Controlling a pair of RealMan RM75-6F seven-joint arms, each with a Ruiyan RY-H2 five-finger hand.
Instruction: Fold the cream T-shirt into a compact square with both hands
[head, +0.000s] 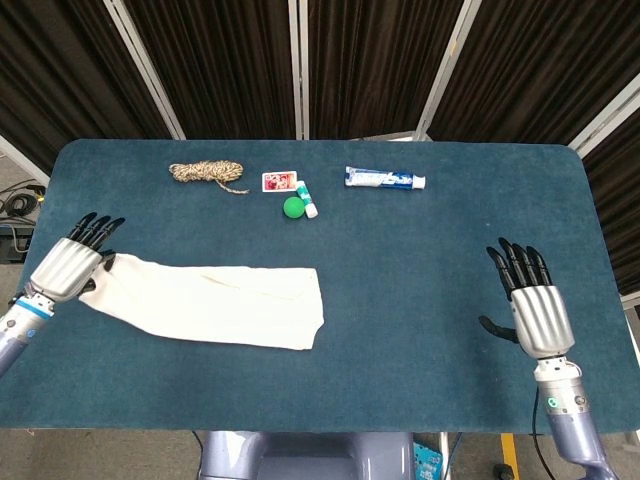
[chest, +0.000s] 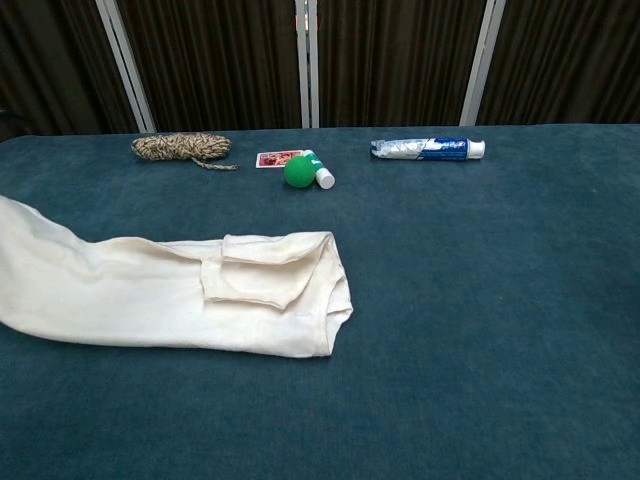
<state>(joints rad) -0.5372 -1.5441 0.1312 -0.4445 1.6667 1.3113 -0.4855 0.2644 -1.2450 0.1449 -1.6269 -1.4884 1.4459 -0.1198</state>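
The cream T-shirt (head: 215, 303) lies folded into a long strip on the left half of the blue table, with a sleeve doubled over near its right end (chest: 262, 277). My left hand (head: 70, 262) holds the strip's left end at the table's left edge, and that end (chest: 18, 232) is raised off the cloth. Far to the right, my right hand (head: 530, 305) hovers palm down with its fingers spread and nothing in it. The chest view shows neither hand.
Along the back lie a rope coil (head: 205, 173), a small card (head: 280, 181), a green ball (head: 293, 207) beside a white stick (head: 311, 204), and a toothpaste tube (head: 384, 178). Dark curtains stand behind the table's far edge (head: 320, 143).
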